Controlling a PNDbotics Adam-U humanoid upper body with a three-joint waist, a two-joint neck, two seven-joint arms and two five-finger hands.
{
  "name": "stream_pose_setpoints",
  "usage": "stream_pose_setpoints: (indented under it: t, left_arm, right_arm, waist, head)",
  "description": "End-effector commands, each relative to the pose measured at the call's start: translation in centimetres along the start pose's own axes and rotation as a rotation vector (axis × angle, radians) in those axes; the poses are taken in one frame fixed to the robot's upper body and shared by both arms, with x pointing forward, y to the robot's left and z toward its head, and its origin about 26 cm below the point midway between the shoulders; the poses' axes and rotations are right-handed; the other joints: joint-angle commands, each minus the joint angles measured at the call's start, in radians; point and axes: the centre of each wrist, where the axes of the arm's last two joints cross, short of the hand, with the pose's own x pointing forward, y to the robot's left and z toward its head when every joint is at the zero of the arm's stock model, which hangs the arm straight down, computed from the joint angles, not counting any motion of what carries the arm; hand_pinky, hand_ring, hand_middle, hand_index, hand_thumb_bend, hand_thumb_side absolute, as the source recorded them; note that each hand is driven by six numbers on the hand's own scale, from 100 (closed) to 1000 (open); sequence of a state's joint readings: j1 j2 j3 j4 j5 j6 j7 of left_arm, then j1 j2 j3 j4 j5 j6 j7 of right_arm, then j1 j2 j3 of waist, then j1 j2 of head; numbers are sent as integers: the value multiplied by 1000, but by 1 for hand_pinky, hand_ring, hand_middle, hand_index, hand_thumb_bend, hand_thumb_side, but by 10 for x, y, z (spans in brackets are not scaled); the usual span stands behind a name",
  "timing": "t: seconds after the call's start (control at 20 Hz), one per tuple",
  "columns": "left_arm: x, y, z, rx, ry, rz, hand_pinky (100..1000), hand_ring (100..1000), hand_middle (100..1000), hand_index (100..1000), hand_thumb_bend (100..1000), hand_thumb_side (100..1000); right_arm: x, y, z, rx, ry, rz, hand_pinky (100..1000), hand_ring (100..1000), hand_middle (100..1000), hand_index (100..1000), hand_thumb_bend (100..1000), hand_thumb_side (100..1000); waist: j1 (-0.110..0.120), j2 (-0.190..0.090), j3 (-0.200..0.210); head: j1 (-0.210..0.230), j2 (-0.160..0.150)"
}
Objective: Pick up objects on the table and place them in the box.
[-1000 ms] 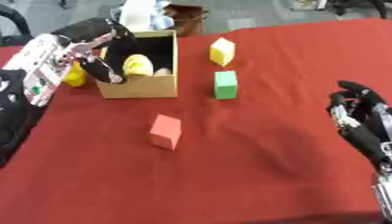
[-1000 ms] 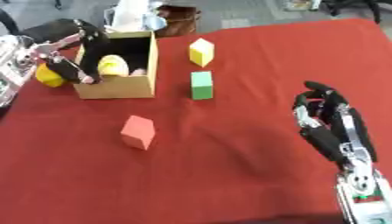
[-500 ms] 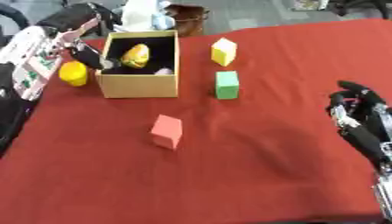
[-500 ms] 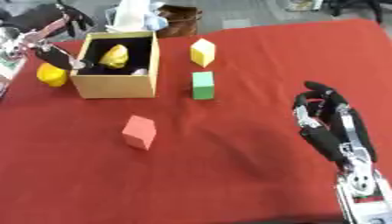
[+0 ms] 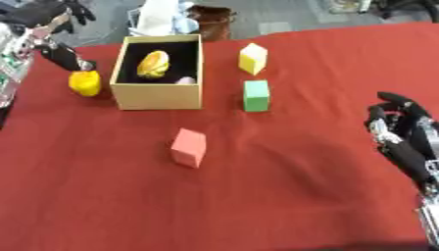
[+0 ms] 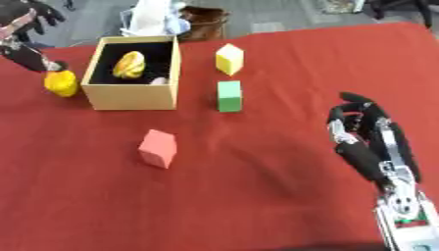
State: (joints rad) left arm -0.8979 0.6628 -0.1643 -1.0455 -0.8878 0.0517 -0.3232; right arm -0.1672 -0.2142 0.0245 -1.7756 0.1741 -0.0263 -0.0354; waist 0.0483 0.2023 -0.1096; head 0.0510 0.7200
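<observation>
Open box (image 5: 160, 100) at the table's 11 o'clock holds a yellow object (image 5: 153, 64). Left hand (image 5: 53, 47), fingers relaxed and holding nothing, hovers just above a yellow lump (image 5: 85, 83) beside the box. Right hand (image 6: 367, 139) hovers open at 4 o'clock, well apart from the pink block (image 5: 188, 147).

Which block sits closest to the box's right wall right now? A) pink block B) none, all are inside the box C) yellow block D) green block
D: the green block stands on the red cloth just right of the box, nearer than the yellow block behind it or the pink block out in front.
</observation>
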Motion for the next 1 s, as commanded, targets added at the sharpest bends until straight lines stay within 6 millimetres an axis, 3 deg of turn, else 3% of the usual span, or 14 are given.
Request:
stream_pose_setpoints:
  t: [0.05,0.45,1.0]
  left_arm:
    - [-26,8,0,11,102,-14,716,637,702,844,596,138]
    - [-40,-30,-10,-50,195,23,708,634,694,841,601,150]
    - [-35,-61,-14,-14,264,58,699,623,684,836,599,142]
  right_arm:
    - [5,-4,-3,-7,-21,7,609,595,639,827,100,452]
    - [5,-3,-3,-4,-20,2,609,594,639,828,100,456]
    - [7,-2,-5,3,-32,-4,608,594,639,828,100,461]
  waist:
    - [6,-31,-1]
    - [2,-24,-5]
    - [4,-6,-28]
  head:
    - [1,-8]
    - [4,-5]
    - [27,-15]
